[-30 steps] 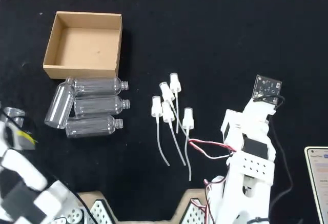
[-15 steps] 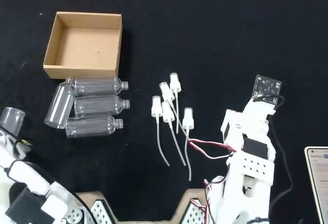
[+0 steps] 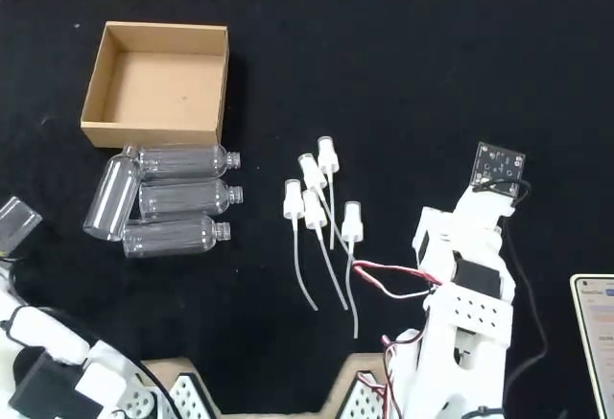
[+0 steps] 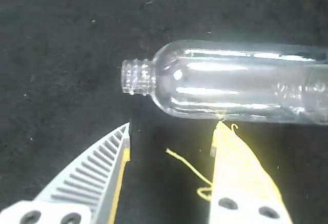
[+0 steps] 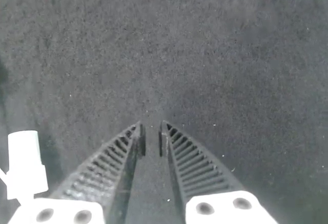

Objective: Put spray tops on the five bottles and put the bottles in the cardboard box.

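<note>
Clear plastic makes up all five bottles on the black-clothed desk [image 3: 403,64]. One bottle [image 3: 17,220] sits alone at the far left edge, above the white left arm [image 3: 48,361]. In the left wrist view this bottle [image 4: 236,85] lies crosswise just past the tips of the left fingers [image 4: 92,178], its threaded neck open. The left fingers are spread wide apart with nothing between them. The yellow tip comes right up to the bottle's wall, and whether it touches cannot be told. Next comes the one cardboard box [image 3: 149,134], at the far left of the desk, open side up. Just beside its near wall lie the other four bottles. One is tilted [image 3: 112,196], and three lie in a row [image 3: 187,161] [image 3: 190,197] [image 3: 175,236] with necks pointing right, each touching its neighbour. Toward the middle lie five white spray tops [image 3: 328,151] [image 3: 309,165] [image 3: 293,198] [image 3: 314,206] [image 3: 352,220], bunched close with their thin tubes trailing toward the near edge and some crossing. Just right of them stands the white right arm [image 3: 470,285]. Its wrist view shows the right fingers [image 5: 110,165] drawn almost together, only a narrow slit between them, gripping nothing. They hang over bare cloth with one spray top [image 5: 23,160] off to the side. A lit screen [image 3: 595,333] lies at the far right edge.
</note>
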